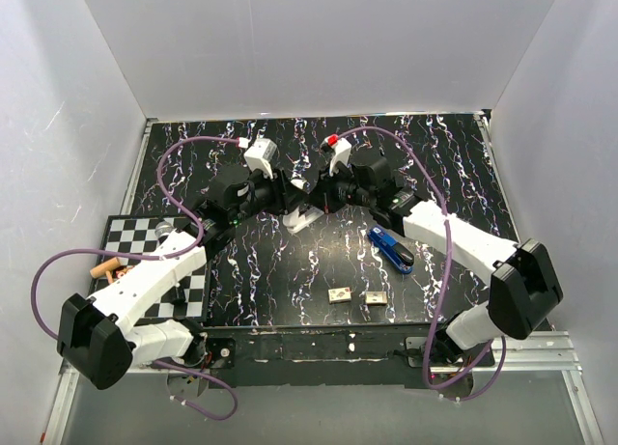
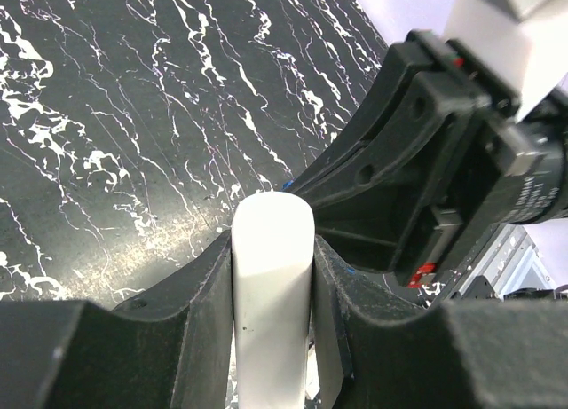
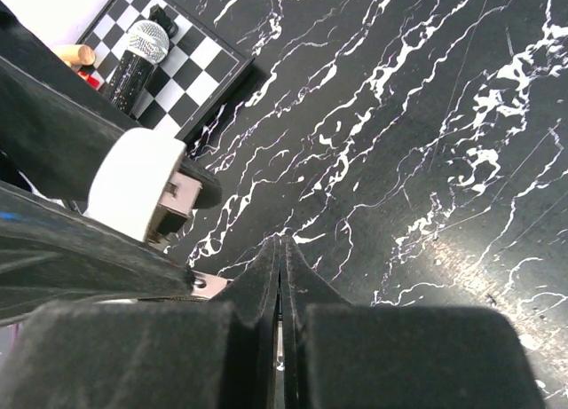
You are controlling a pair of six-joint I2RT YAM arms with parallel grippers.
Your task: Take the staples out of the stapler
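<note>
**Jaws part-spread on the stapler at left, pinched flat at right**

Left gripper (image 1: 282, 196) has its jaws partly spread and clamped on the flanks of the white stapler (image 2: 271, 249). It holds the stapler over the middle of the marbled table (image 1: 290, 271), well apart from the chessboard (image 1: 135, 237) at the near left. The grip looks square, with both pads flat on the body. This arm should act only as a vice and not twist while the other works.

Just to its right, the right gripper (image 3: 282, 276) meets the stapler's end with its jaws closed completely, finger against finger. Whether a thin strip or the pusher is nipped in that seam I cannot tell; the wrist view shows only the closed tips beside the stapler's metal channel (image 3: 177, 196). My judgement is that the step in hand is drawing the staples out of that channel. The pull should therefore run straight along the stapler's length, slow and level, so the strip neither jams nor scatters.

Nearer the bases lie two small metal pieces (image 1: 340, 294) — possibly staples, too small to say — and further right a blue tool (image 1: 391, 249) rests on the table
</note>
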